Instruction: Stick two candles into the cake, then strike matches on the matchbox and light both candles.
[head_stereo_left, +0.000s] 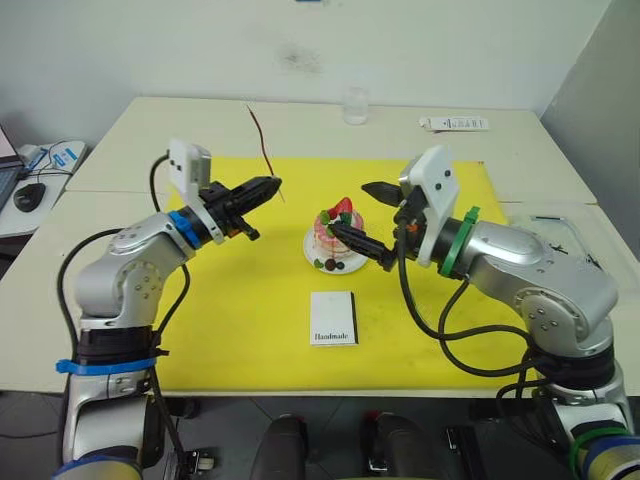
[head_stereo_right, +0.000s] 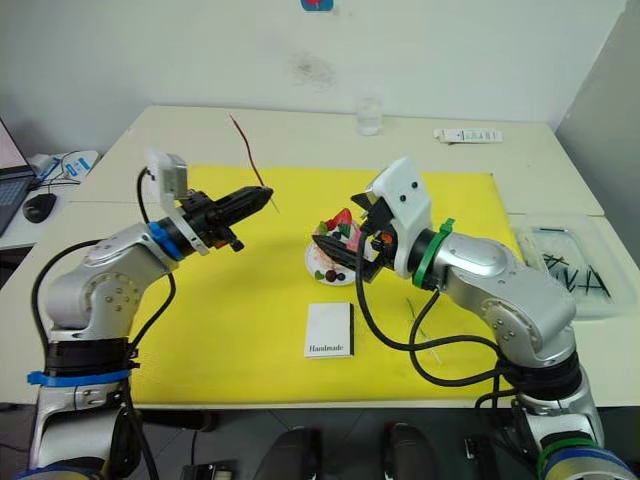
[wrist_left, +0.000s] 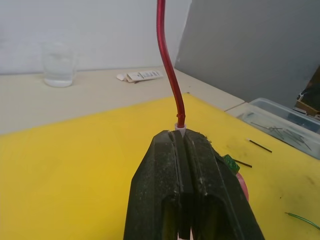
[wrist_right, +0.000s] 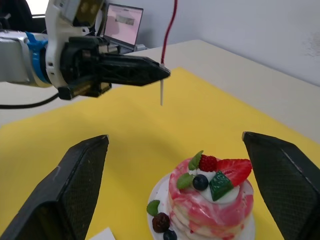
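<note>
My left gripper (head_stereo_left: 272, 185) is shut on the pale lower end of the red candle (head_stereo_left: 262, 140), which rises upright and slightly wavy above the yellow mat, left of the cake. The pink cake (head_stereo_left: 336, 235) with strawberry and berries sits on a small white plate at the mat's middle. My right gripper (wrist_right: 175, 140) is open, one finger on each side of the cake, not touching it. The white matchbox (head_stereo_left: 333, 318) lies flat in front of the cake. A thin green candle (wrist_left: 302, 220) lies on the mat to the right, near a short dark match (wrist_left: 260, 145).
A yellow mat (head_stereo_left: 250, 330) covers the table's middle. A clear tray (head_stereo_right: 565, 262) holding thin dark sticks sits at the right edge. At the back stand a glass (head_stereo_left: 355, 103) and a white tube (head_stereo_left: 455, 124). A mouse (head_stereo_left: 28, 195) and a laptop (wrist_right: 122, 25) are on the left.
</note>
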